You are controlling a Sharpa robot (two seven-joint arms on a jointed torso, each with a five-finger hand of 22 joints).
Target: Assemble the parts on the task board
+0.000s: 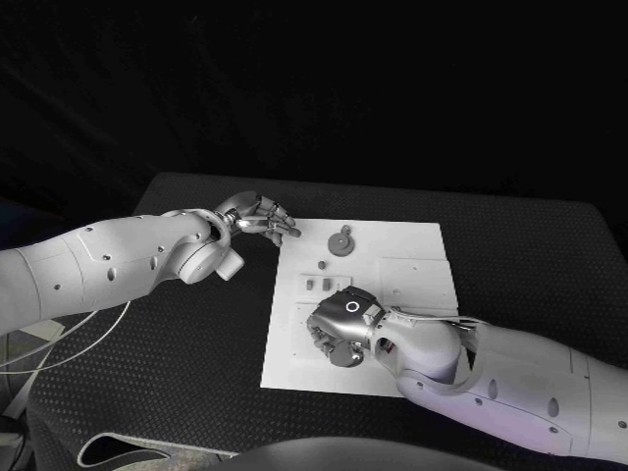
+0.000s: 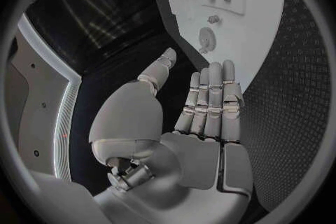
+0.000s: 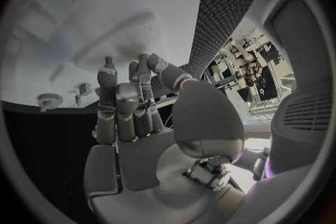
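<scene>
The white task board (image 1: 399,294) lies in the middle of the black table. A round toothed grey part (image 1: 342,241) sits near its far edge, with small grey parts (image 1: 324,284) nearer the middle. My left hand (image 1: 258,216) hovers off the board's far left corner, open, fingers straight, palm bare (image 2: 203,117). From that wrist the board (image 2: 245,50) and the toothed part (image 2: 206,39) lie ahead of the fingertips. My right hand (image 1: 340,329) hangs over the board's near left area, fingers (image 3: 126,106) slightly bent and holding nothing. The toothed part (image 3: 50,101) lies beyond them.
Raised square pads (image 1: 413,275) occupy the board's right half. Black table surface (image 1: 526,245) surrounds the board on all sides. A white cable (image 1: 74,343) loops off the table's left edge under my left arm.
</scene>
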